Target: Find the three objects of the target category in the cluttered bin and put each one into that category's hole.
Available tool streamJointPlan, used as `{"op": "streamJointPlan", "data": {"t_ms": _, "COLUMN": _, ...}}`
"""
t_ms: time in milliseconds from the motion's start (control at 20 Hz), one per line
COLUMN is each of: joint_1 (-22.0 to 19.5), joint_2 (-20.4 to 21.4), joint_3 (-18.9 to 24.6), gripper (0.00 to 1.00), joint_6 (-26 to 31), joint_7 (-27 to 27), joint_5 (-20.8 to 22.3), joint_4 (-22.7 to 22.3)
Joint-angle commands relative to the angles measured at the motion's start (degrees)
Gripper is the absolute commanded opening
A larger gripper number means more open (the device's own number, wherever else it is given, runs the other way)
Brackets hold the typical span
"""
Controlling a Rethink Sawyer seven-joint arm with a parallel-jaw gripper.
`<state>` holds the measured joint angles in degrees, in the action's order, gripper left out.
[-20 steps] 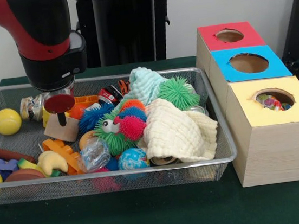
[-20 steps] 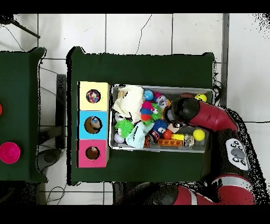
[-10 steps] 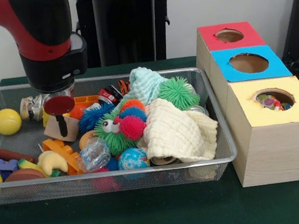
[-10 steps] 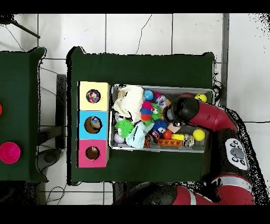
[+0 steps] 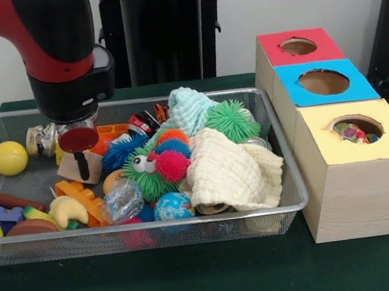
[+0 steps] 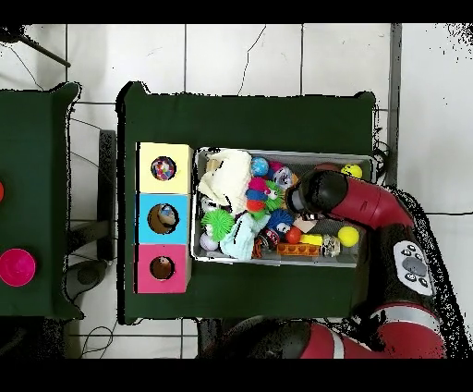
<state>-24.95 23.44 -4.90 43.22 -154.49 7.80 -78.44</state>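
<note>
On the green table (image 5: 198, 287) the gripper (image 5: 82, 166) hung low inside the wire bin (image 5: 154, 225), its jaw state impossible to tell, well apart from the yellow box's hole (image 5: 356, 128).

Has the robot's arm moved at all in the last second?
Yes, slightly. In the front view the gripper has barely shifted, judged against the basket, with no clear change in height.

We see even, bright indoor light with soft shadows under the wire basket (image 5: 147, 226) and beside the yellow-topped box (image 5: 360, 189) on the green cloth (image 5: 197, 280). The front view looks slightly soft; the floor tiles (image 6: 277, 55) show no glare.
</note>
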Motion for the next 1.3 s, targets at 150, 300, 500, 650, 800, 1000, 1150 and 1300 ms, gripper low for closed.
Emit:
{"op": "streamJointPlan", "data": {"t_ms": 150, "joint_1": -1.97, "joint_2": -8.62, "joint_3": 4.74, "gripper": 1.00, "joint_6": -6.41, "joint_7": 2.49, "joint_5": 1.31, "joint_4": 7.34}}
{"op": "streamJointPlan", "data": {"t_ms": 300, "joint_1": -2.06, "joint_2": -13.18, "joint_3": 4.65, "gripper": 1.00, "joint_6": -8.53, "joint_7": 1.25, "joint_5": 1.21, "joint_4": 11.63}}
{"op": "streamJointPlan", "data": {"t_ms": 500, "joint_1": -0.53, "joint_2": -17.42, "joint_3": 2.74, "gripper": 1.00, "joint_6": -9.17, "joint_7": -1.08, "joint_5": 1.25, "joint_4": 17.29}}
{"op": "streamJointPlan", "data": {"t_ms": 650, "joint_1": 0.23, "joint_2": -18.47, "joint_3": 2.44, "gripper": 1.00, "joint_6": -7.68, "joint_7": -2.20, "joint_5": 0.15, "joint_4": 18.40}}
{"op": "streamJointPlan", "data": {"t_ms": 800, "joint_1": -0.31, "joint_2": -19.26, "joint_3": 4.02, "gripper": 1.00, "joint_6": -6.99, "joint_7": -3.18, "joint_5": -1.80, "joint_4": 17.49}}
{"op": "streamJointPlan", "data": {"t_ms": 1000, "joint_1": 0.05, "joint_2": -20.78, "joint_3": 4.30, "gripper": 1.00, "joint_6": -8.67, "joint_7": -5.29, "joint_5": -2.62, "joint_4": 17.33}}
{"op": "streamJointPlan", "data": {"t_ms": 1150, "joint_1": 1.04, "joint_2": -21.57, "joint_3": 3.74, "gripper": 1.00, "joint_6": -10.97, "joint_7": -7.16, "joint_5": -2.83, "joint_4": 16.75}}
{"op": "streamJointPlan", "data": {"t_ms": 1300, "joint_1": 1.93, "joint_2": -22.72, "joint_3": 2.59, "gripper": 1.00, "joint_6": -13.75, "joint_7": -8.33, "joint_5": -2.40, "joint_4": 17.12}}
